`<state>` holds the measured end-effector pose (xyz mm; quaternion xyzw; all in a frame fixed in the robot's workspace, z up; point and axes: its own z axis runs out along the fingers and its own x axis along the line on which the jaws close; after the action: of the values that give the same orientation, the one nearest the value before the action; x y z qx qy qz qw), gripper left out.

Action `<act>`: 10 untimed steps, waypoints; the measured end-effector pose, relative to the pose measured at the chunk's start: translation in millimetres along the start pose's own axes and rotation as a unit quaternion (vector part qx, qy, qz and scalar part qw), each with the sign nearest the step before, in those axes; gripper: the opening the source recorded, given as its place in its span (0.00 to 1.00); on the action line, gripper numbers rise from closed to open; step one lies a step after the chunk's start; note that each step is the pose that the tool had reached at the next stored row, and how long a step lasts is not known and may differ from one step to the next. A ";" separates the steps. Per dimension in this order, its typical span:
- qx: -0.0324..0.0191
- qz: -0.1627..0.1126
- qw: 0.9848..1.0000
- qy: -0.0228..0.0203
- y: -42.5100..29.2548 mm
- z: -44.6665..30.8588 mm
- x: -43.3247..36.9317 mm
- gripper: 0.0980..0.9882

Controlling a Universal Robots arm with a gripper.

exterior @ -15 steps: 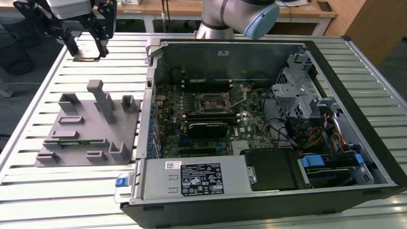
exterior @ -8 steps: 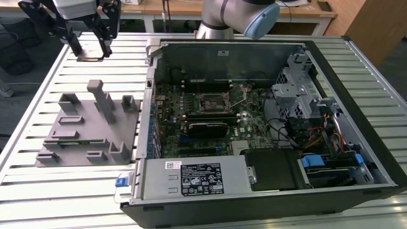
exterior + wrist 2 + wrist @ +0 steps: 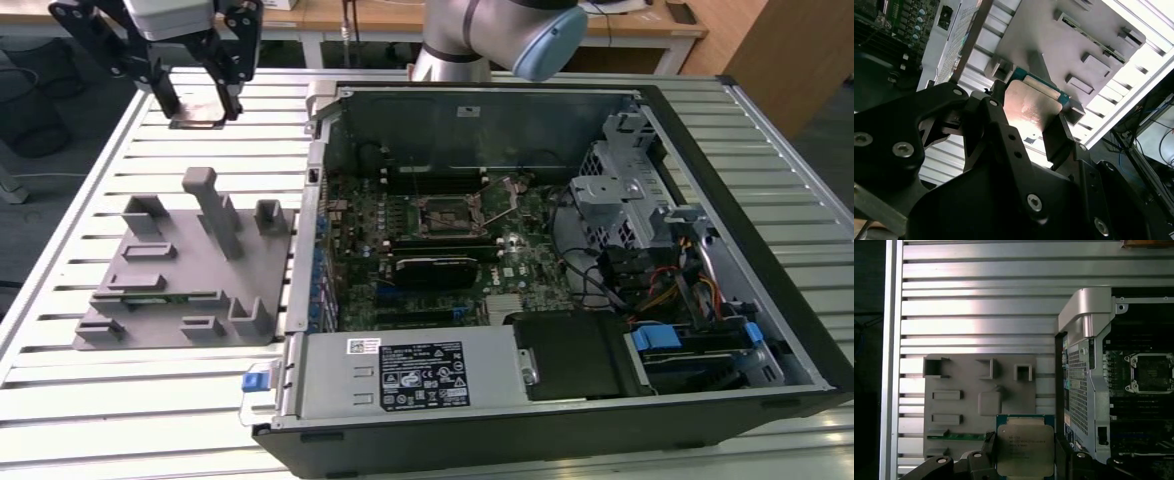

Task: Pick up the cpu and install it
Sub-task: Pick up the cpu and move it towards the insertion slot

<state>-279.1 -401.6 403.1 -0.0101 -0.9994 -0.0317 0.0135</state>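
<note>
The cpu (image 3: 200, 112) is a small square chip with a silvery top and greenish rim. My gripper (image 3: 200, 106) is shut on it, one black finger on each of two opposite edges, held up over the slatted table at the exterior view's far left. Both wrist views show the cpu (image 3: 1025, 450) (image 3: 1031, 107) clamped between the fingers (image 3: 988, 442) (image 3: 1056, 132). Below it lies the grey fixture (image 3: 969, 385) (image 3: 187, 270). The black socket frame (image 3: 447, 215) (image 3: 1151, 372) with its metal lever sits on the motherboard inside the open computer case, well to the exterior view's right of the gripper.
The open computer case (image 3: 767, 290) takes up the exterior view's right half, with cables, a drive cage and a power supply (image 3: 414, 375) inside. Its metal side wall (image 3: 1081, 385) stands between fixture and motherboard. The grey fixture carries upright posts (image 3: 216, 210).
</note>
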 end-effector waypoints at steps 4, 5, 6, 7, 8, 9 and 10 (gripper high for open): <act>0.000 0.000 1.000 0.000 0.1 -0.1 -3.4 0.50; 0.000 0.000 1.000 0.000 0.1 -0.1 -4.3 0.50; 0.000 0.000 1.000 0.001 0.1 -0.1 -5.2 0.50; 0.000 0.000 1.000 0.001 0.1 -0.1 -6.2 0.50; 0.000 0.000 1.000 0.001 0.2 -0.1 -7.1 0.50; 0.000 0.000 1.000 0.001 0.2 -0.2 -8.3 0.50; 0.000 0.000 1.000 0.001 0.2 -0.2 -9.4 0.50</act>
<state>-269.7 -401.6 403.1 -0.0101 -0.9993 -0.0317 0.0146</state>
